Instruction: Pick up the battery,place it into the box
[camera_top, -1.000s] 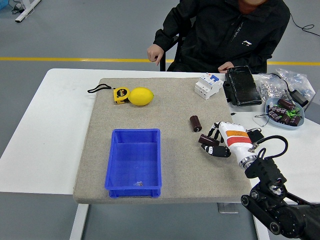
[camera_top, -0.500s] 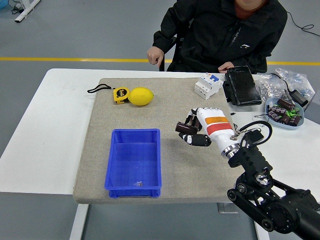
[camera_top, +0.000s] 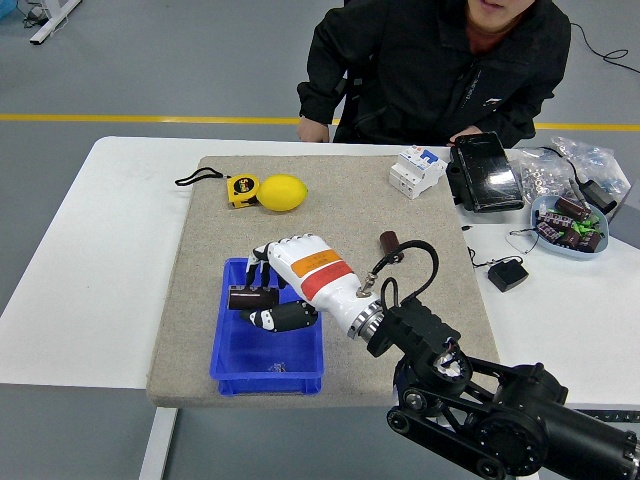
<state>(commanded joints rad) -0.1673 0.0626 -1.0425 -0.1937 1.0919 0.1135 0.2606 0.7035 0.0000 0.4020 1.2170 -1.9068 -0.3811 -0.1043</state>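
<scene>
My right hand (camera_top: 258, 300) hangs over the blue box (camera_top: 232, 268), its fingers shut on a dark brown cylindrical battery (camera_top: 243, 297). The battery lies sideways in the grip, above the box's left half. A second battery (camera_top: 389, 241) of the same kind lies on the grey mat (camera_top: 350, 215), to the right of the box. The white hand and black forearm (camera_top: 470, 400) reach in from the lower right. A small silvery item (camera_top: 277, 368) lies on the box's floor near its front wall. My left hand is out of the picture.
A lemon (camera_top: 283, 192) and a yellow tape measure (camera_top: 241, 189) sit at the mat's back left. A white breaker (camera_top: 417, 170), black device (camera_top: 484, 172), bowl of batteries (camera_top: 568, 222) and black adapter (camera_top: 508, 273) are at the right. A person sits opposite, one hand (camera_top: 468, 134) by the black device.
My right hand has carried the battery leftward across the mat, from near the right edge to over the blue box. The second battery has stayed put. The person leaned forward.
</scene>
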